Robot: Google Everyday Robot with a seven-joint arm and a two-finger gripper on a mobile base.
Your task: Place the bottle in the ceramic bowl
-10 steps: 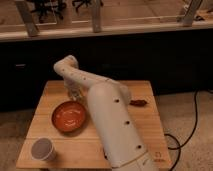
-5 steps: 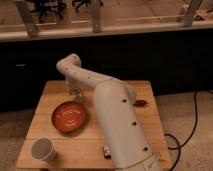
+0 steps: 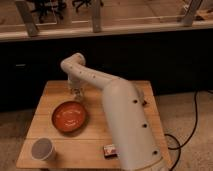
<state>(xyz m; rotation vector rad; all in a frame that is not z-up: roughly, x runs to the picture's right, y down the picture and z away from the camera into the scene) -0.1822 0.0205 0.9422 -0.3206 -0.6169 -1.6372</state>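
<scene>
The orange-red ceramic bowl [image 3: 69, 116] sits on the left half of the wooden table [image 3: 125, 90], and I see nothing inside it. My gripper [image 3: 76, 93] points down just behind the bowl's far rim, at the end of the white arm [image 3: 120, 115] that reaches in from the bottom right. A small pale slim thing at the gripper's tip looks like the bottle [image 3: 77, 95], standing upright on or just above the table. I cannot tell whether it is held.
A grey-white cup [image 3: 42, 148] stands at the table's front left corner. A small dark packet [image 3: 110, 149] lies near the front edge, beside the arm. A small reddish item [image 3: 145, 103] lies at the right edge. A dark counter runs behind the table.
The arm's elbow has shifted slightly to the right. The gripper stays behind the bowl's far rim. The bowl and cup have not moved.
</scene>
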